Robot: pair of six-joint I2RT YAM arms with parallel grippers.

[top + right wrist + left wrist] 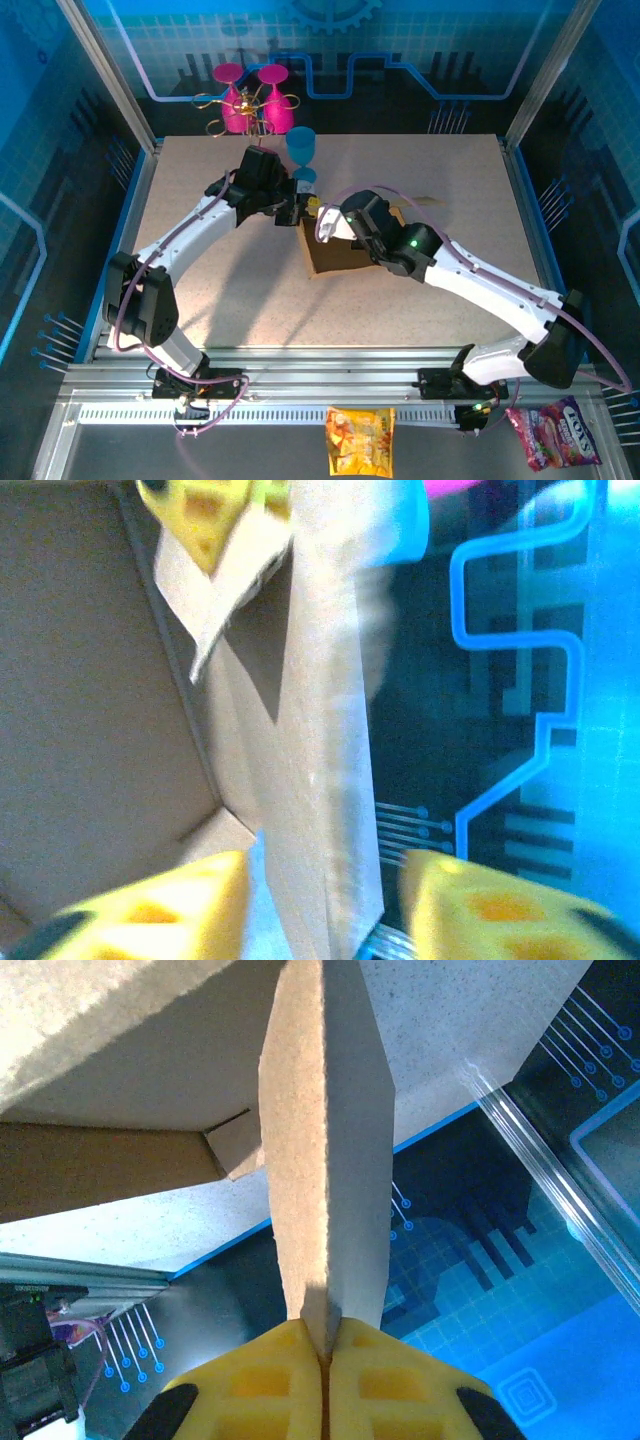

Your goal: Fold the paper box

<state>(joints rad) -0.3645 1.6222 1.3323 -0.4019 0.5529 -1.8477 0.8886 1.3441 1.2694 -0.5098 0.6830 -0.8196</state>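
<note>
Here, both claws work 1 corner of the paper box [332, 256], which lies just beneath them.
The left gripper [322, 1345] pinches 1 upright flap, its long axis running straight ahead of the fingertips. The right gripper [320, 880] stands wide, straddling a neighbouring wall edge-on, apparently without touching it; the box floor lies to its left. The next fold likely turns on the left arm's hold.

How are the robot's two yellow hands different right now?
1. The left gripper is shut tight, while the right gripper is open with its fingers spread apart.
2. The left gripper pinches a flap of the paper box. The right gripper only straddles a box wall and seems to leave a gap on each side.

Both have yellow fingers, and both are at the same brown box.
</note>
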